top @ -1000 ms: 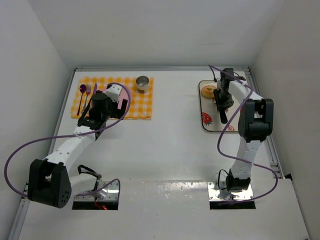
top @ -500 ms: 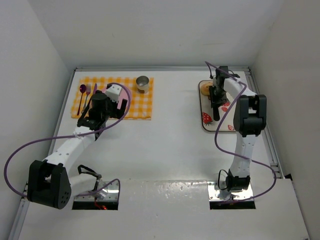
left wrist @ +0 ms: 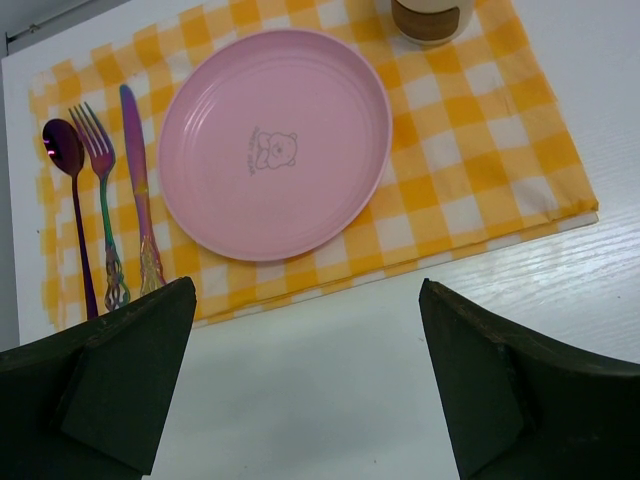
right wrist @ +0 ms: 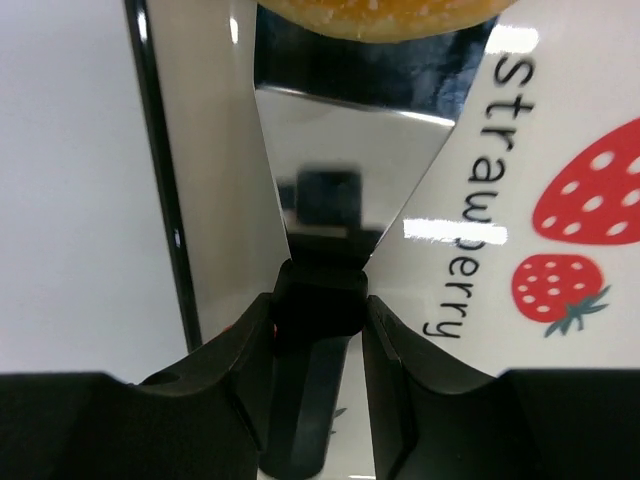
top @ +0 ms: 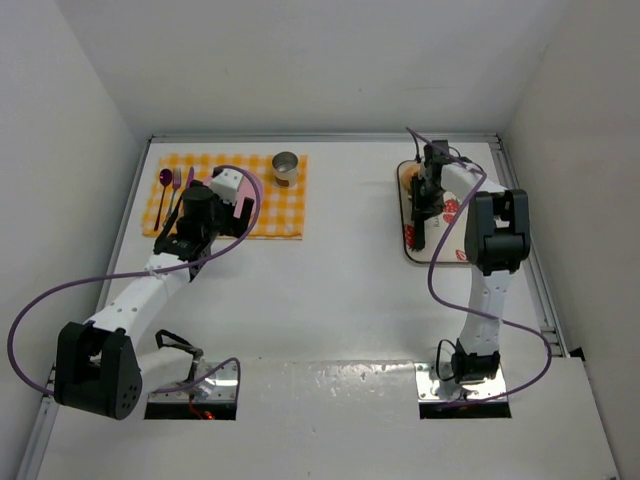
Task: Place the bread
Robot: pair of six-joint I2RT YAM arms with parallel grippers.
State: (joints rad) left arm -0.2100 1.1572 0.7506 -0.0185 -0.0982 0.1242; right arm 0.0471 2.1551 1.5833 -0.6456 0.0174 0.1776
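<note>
**bread on the tray, spatula lined up for the scoop**

the right gripper (right wrist: 316, 385) has its jaws clamped on the black handle of a spatula (right wrist: 345, 170). the metal blade points ahead, low over the strawberry tray (right wrist: 500, 95). the bread (right wrist: 380, 15) sits on that tray at the far right of the table. only its near edge shows in the wrist view, right over the blade's front end. can't tell how far the blade is under it yet.

the left gripper (left wrist: 310, 385) is spread wide with nothing in it, hanging over the table edge of the gingham mat (left wrist: 480, 150). the pink plate (left wrist: 300, 200) on the mat is bare, with a spoon (left wrist: 62, 150), fork (left wrist: 100, 190) and knife (left wrist: 135, 170) beside it.

my read is that this is the scoop step, with the plate as the likely drop spot.

- keep the blade flat on the tray so it wedges under the bread rather than shoving it.
- drive straight and centred on the ring, since an off-centre push will probably spin or roll it.
- the bun looks light, so push slowly or it may just skate ahead of the blade.
- get the blade well under before lifting, then lift level with no wrist roll.
- the carry across the table is long, and any tilt risks the bread sliding off.
</note>
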